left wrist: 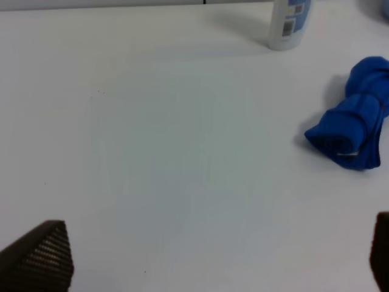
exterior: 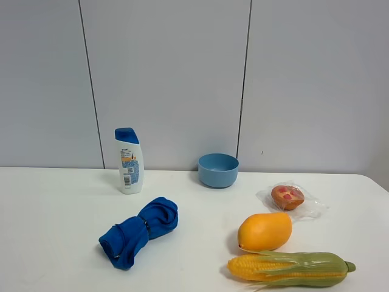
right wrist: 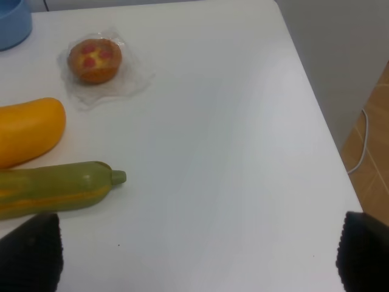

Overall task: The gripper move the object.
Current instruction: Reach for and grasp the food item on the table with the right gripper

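Your left gripper [left wrist: 213,258] hangs with its fingers spread beside the blue cloth [exterior: 138,232], well apart from the job. The muffin [exterior: 287,196] lies in its clear wrap right of the bowl [exterior: 218,170], just behind the mango [exterior: 265,231]. Nothing is grasped yet, so the approach comes first. Your right gripper [right wrist: 197,255], fingers also wide, must reach past the corn [right wrist: 58,188] and straddle the muffin.

You'll find the muffin [exterior: 287,196] upright on the right side of the table [exterior: 48,207]. It is small, round and orange-brown, with red spots on top and crinkly clear wrap spread flat around it. Your right gripper [right wrist: 197,252] hangs well apart from it, black fingers spread wide and holding nothing.
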Robot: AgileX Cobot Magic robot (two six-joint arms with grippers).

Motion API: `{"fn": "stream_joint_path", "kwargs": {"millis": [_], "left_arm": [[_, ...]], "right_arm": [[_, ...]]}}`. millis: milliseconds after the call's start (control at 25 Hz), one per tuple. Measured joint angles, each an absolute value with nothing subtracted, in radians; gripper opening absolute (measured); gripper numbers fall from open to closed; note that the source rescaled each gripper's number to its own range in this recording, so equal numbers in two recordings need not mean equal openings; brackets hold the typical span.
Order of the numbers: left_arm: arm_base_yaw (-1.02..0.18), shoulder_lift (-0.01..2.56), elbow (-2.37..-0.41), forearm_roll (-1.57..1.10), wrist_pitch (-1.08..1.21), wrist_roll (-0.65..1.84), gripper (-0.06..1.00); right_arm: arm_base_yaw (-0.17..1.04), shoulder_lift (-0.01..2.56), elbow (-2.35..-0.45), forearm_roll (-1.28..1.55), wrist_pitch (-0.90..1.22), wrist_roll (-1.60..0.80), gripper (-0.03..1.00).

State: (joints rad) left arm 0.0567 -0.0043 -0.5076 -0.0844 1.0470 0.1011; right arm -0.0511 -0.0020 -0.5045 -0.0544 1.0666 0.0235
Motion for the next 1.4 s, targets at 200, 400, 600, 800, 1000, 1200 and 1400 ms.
{"fn": "stream_joint_path", "kwargs": {"millis": [200,400,600,800,1000,1200,1400], "left_arm": [[0.057,-0.004,-0.508,-0.084,1.047,0.101,1.00],[0.057,-0.004,-0.508,-0.084,1.047,0.101,1.00],[0.057,-0.004,-0.508,-0.084,1.047,0.101,1.00],[0.057,-0.004,-0.508,-0.084,1.047,0.101,1.00],[0.057,-0.004,-0.508,-0.085,1.047,0.101,1.00],[0.057,-0.004,-0.508,-0.085,1.047,0.101,1.00],[0.057,-0.004,-0.508,-0.085,1.047,0.101,1.00]], "right_arm": [[-0.051,-0.002,-0.504,-0.054,1.067,0.023,0.87],[-0.051,-0.002,-0.504,-0.054,1.067,0.023,0.87],[-0.051,-0.002,-0.504,-0.054,1.067,0.023,0.87],[-0.051,-0.002,-0.504,-0.054,1.067,0.023,0.87],[-0.051,-0.002,-0.504,-0.054,1.066,0.031,0.87],[-0.051,0.055,-0.509,-0.054,1.063,0.071,0.87],[-0.051,0.257,-0.619,-0.054,1.012,0.058,0.87]]}}
